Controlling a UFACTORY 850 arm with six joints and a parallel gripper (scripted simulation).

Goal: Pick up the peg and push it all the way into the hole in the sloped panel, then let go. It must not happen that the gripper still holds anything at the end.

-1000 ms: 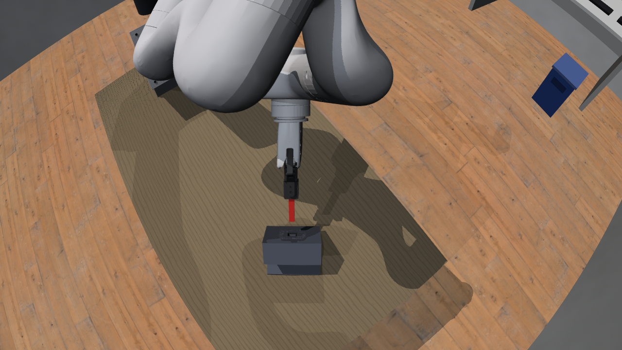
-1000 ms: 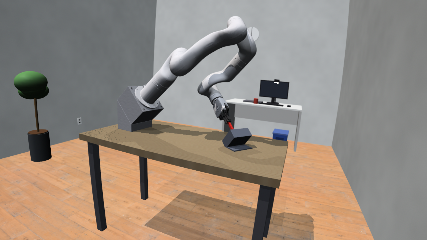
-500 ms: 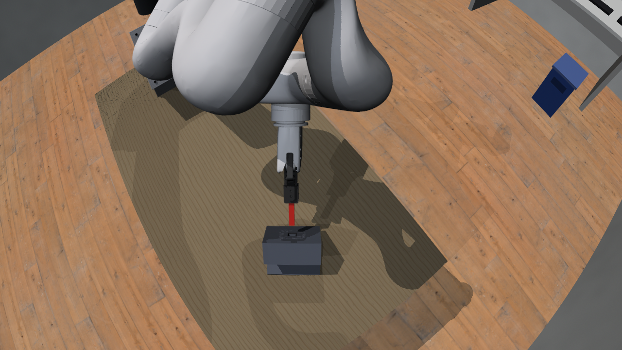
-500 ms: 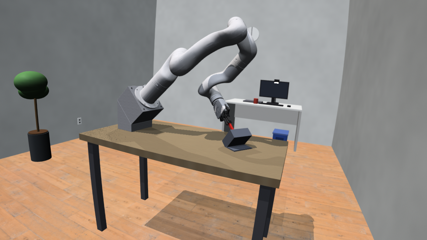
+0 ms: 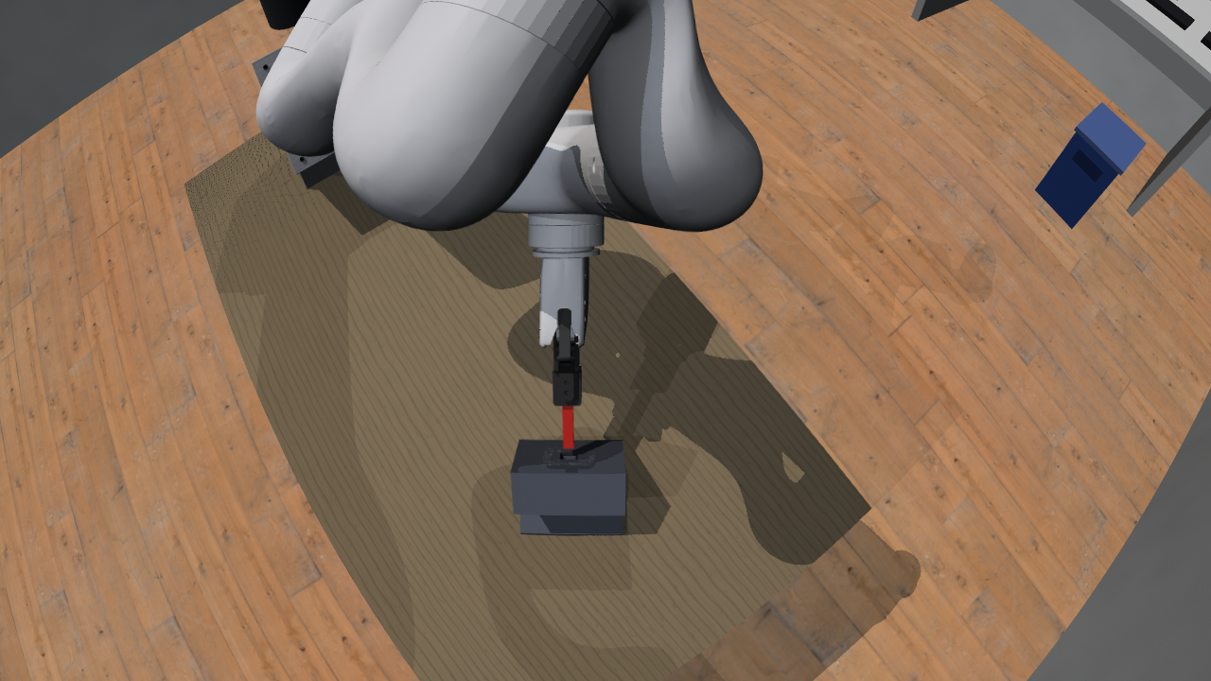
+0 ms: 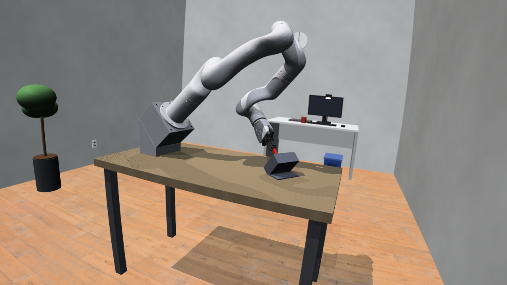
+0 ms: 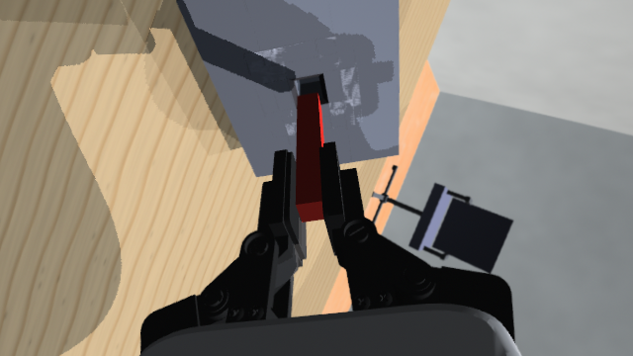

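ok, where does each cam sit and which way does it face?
Top: overhead, looking down past the grey arm's links at the wooden table.
Exterior: off one table corner, showing the whole arm.
Wrist: behind the black end effector, facing the grey sloped panel.
All three share the red square peg, tip at the hole.

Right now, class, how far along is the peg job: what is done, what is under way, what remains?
Done: the hand is shut on the red peg, lifted off the table. Under way: the peg's tip sits at the hole in the sloped panel. Left: push it fully in, then release.
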